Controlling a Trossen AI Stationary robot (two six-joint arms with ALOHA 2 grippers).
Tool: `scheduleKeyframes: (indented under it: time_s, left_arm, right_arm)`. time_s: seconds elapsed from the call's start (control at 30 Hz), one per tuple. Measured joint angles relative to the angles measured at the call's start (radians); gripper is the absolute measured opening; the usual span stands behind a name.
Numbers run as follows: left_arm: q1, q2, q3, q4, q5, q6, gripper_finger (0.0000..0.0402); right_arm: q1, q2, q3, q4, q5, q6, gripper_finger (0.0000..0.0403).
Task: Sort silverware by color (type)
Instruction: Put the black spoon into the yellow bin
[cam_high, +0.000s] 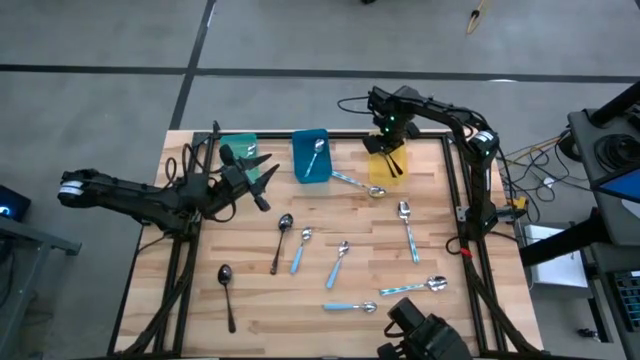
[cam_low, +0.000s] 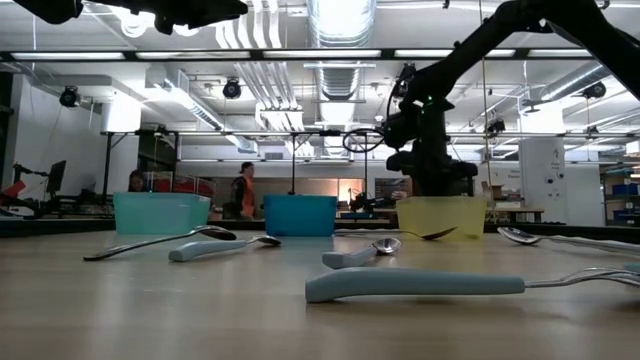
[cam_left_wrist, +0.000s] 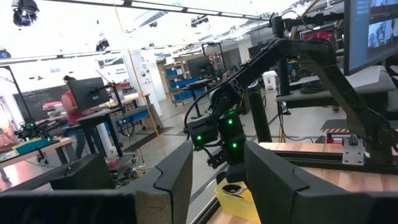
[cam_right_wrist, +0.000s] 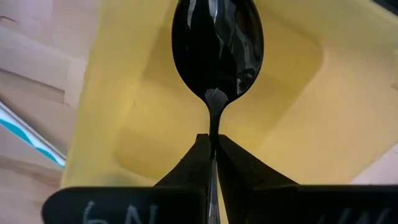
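Dark spoon (cam_right_wrist: 217, 46) in right tool (cam_right_wrist: 214, 146)

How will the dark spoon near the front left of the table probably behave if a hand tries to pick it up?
The dark spoon lies flat on the wooden table, so its thin handle gives little to grip and may slip. Its glossy surface suggests a slick, stiff utensil that would not bend. The rounded bowl would probably let it rock or pivot when pushed rather than slide straight.
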Motion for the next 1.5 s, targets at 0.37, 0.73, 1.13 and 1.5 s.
scheduleKeyframes:
  time_s: [0.37, 0.73, 1.13, 1.5]
  left_arm:
    - [0.000, 0.000, 0.000, 0.000, 0.000, 0.000, 0.0125]
    - [0.000, 0.000, 0.000, 0.000, 0.000, 0.000, 0.0125]
    - [0.000, 0.000, 0.000, 0.001, 0.000, 0.000, 0.0125]
    - [0.000, 0.000, 0.000, 0.001, 0.000, 0.000, 0.0125]
  right_arm:
    - [0.000, 0.000, -0.016, 0.058, 0.000, 0.010, 0.0011]
    - [0.000, 0.000, -0.018, 0.057, 0.000, 0.011, 0.0011]
    - [0.011, 0.000, -0.025, 0.059, -0.001, 0.011, 0.0011]
    - [0.011, 0.000, -0.084, 0.114, 0.000, 0.022, 0.0011]
